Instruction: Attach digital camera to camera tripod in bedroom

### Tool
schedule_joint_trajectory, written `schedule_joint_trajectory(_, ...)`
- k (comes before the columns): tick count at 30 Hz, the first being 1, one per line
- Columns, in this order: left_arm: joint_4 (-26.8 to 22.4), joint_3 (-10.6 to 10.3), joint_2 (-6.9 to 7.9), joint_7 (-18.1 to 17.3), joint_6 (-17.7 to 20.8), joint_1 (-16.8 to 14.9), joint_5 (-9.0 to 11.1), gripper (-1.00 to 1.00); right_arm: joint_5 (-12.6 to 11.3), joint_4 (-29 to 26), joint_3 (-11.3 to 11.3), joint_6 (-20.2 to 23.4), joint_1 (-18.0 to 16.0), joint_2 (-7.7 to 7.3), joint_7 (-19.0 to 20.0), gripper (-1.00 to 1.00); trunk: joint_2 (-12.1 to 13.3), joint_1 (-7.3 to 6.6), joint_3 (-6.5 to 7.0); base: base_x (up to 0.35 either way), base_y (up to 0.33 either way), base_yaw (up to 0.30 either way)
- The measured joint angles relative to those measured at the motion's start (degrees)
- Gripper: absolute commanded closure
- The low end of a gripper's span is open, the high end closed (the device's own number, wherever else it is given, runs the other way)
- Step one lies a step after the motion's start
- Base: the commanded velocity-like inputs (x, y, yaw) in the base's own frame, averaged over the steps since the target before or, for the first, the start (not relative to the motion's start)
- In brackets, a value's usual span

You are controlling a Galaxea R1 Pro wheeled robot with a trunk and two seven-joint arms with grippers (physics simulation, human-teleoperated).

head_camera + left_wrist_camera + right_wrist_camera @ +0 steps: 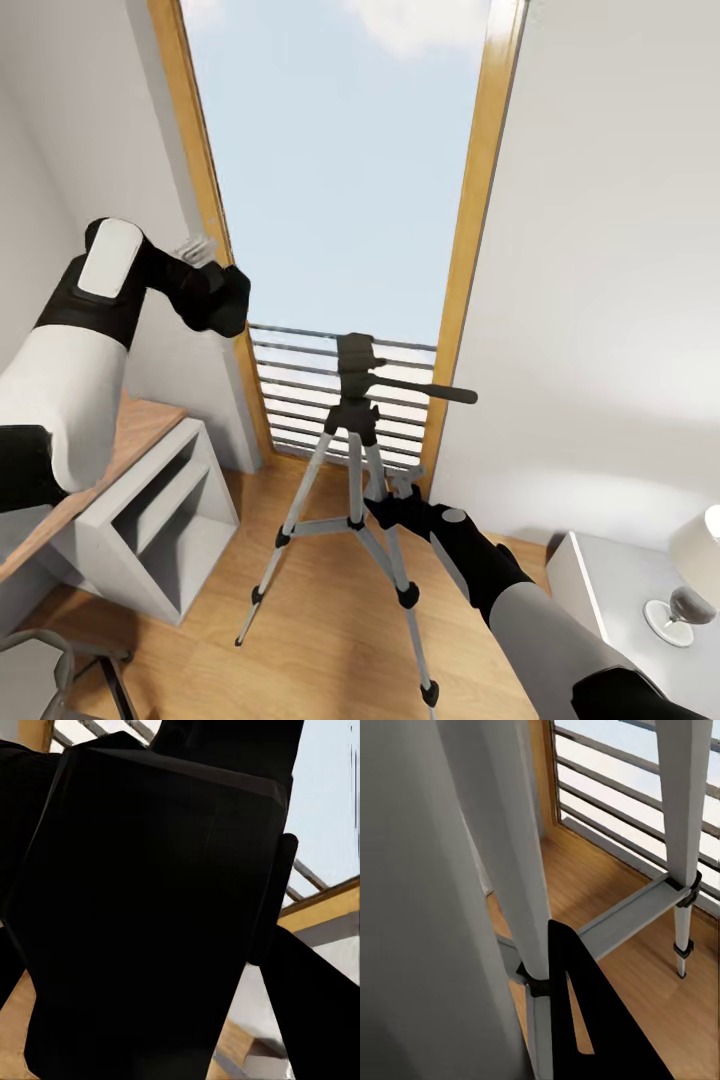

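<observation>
A: Item one, the camera tripod (355, 480). We log it standing on the wood floor before the tall window (340, 170), head bare, pan handle pointing right.

B: Item two, the digital camera (150, 915). We judge the black block at the left gripper (205, 262), raised left of the tripod, to be it, pinched between the fingers.

A: Handling?

B: Rigid, light, smooth-sided, likely to slip; we would keep hold by its flanks, base free for the head.

A: The right gripper (395, 500)?

B: Low against a silver leg; we cannot tell whether its fingers clasp the leg. The stand looks top-heavy; bracing mid-leg suits.
</observation>
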Motion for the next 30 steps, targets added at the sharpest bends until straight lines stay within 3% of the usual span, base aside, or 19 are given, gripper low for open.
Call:
schedule_joint_trajectory(5,6.77,0.00,-2.10,0.10,0.06,-9.29,1.00,1.00,-0.07,-0.03,-0.01,0.01,-0.01,0.01,0.07,1.00,0.03,0.02,0.01,0.000,0.000,0.000)
schedule_joint_trajectory(10,8.82,-0.36,-5.01,0.54,0.28,-13.10,0.73,1.00,-0.03,-0.03,-0.02,0.00,-0.01,0.01,0.04,1.00,0.02,0.01,-0.01,0.000,0.000,0.000)
schedule_joint_trajectory(20,7.58,-0.74,-9.30,1.08,0.36,-14.05,0.74,1.00,-0.06,-0.01,-0.03,0.00,-0.02,0.02,-0.02,1.00,0.02,0.01,-0.01,0.000,0.000,0.000)
schedule_joint_trajectory(30,7.42,-0.79,-11.03,1.04,0.30,-13.97,0.63,1.00,-0.07,-0.01,-0.06,0.00,-0.02,0.02,-0.04,1.00,0.02,0.01,-0.01,0.000,0.000,0.000)
